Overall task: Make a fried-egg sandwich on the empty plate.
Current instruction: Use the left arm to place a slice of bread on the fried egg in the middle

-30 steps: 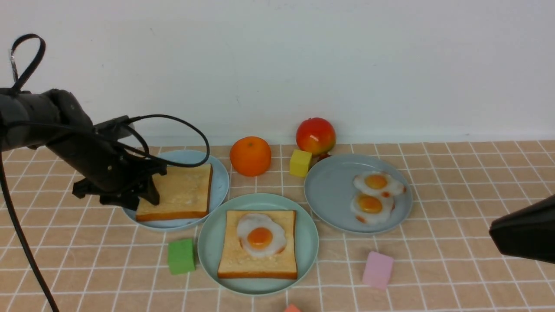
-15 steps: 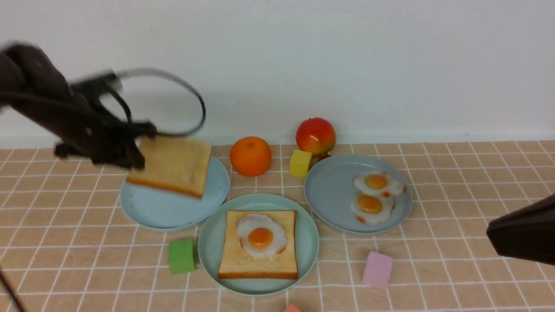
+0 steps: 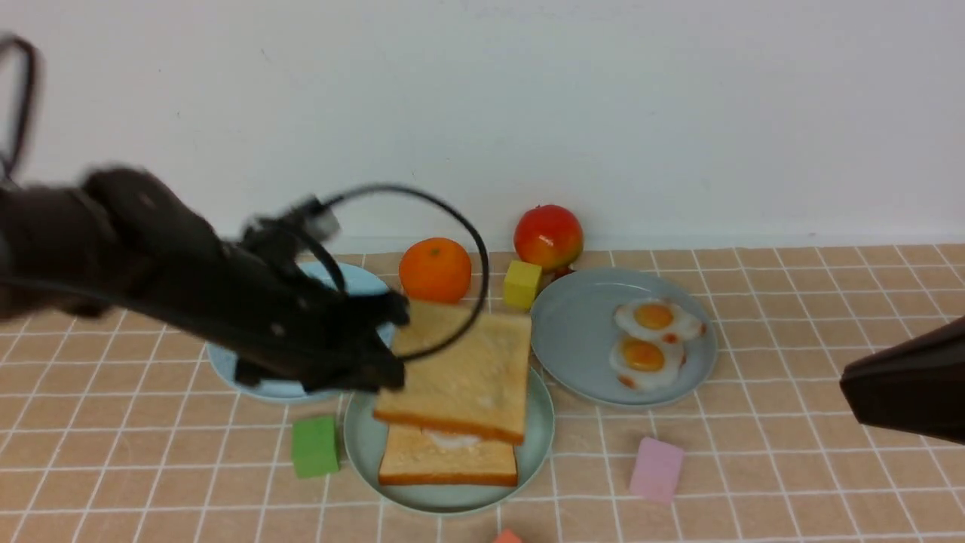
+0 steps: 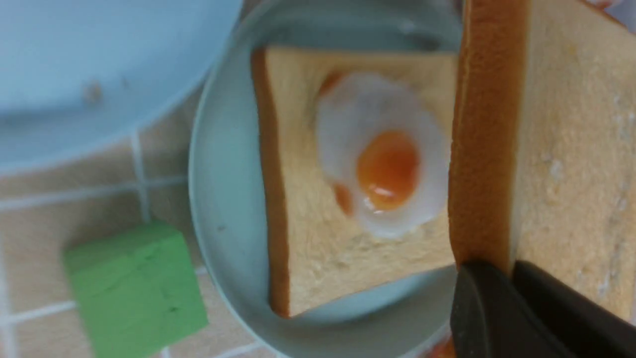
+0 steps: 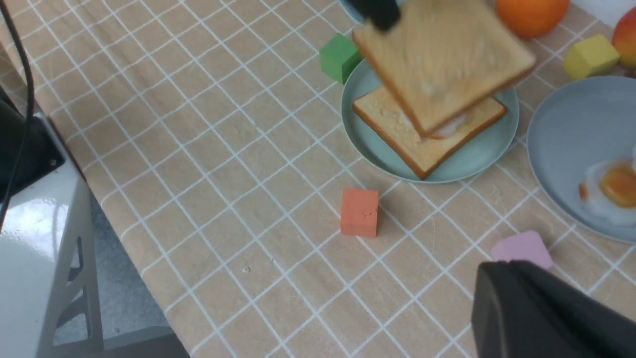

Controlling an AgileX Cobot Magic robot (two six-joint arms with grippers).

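Observation:
My left gripper (image 3: 390, 348) is shut on one edge of a golden toast slice (image 3: 461, 368) and holds it tilted in the air. This slice hangs just above the mint-green plate (image 3: 360, 445). On that plate lies the other toast slice (image 3: 445, 461). The left wrist view shows the fried egg (image 4: 382, 159) lying on the lower toast (image 4: 308, 243), with the held slice (image 4: 561, 149) pinched at my gripper (image 4: 512, 268). In the front view the held slice covers nearly all of the egg. My right gripper (image 5: 497, 271) is shut and empty, high at the right (image 3: 848, 388), apart from the plates.
A sky-blue plate (image 3: 256, 378) sits bare behind my left arm. A grey-blue plate (image 3: 577, 339) holds two fried eggs (image 3: 650, 339). An orange (image 3: 435, 270), an apple (image 3: 548, 235) and a yellow cube (image 3: 522, 283) stand behind. Green (image 3: 315, 445), pink (image 3: 657, 469) and orange-red (image 5: 358, 212) cubes lie nearer.
My left gripper closed on the toast on the sky-blue plate, lifted it and carried it right, over the egg-topped toast on the mint-green plate. The right gripper barely moved.

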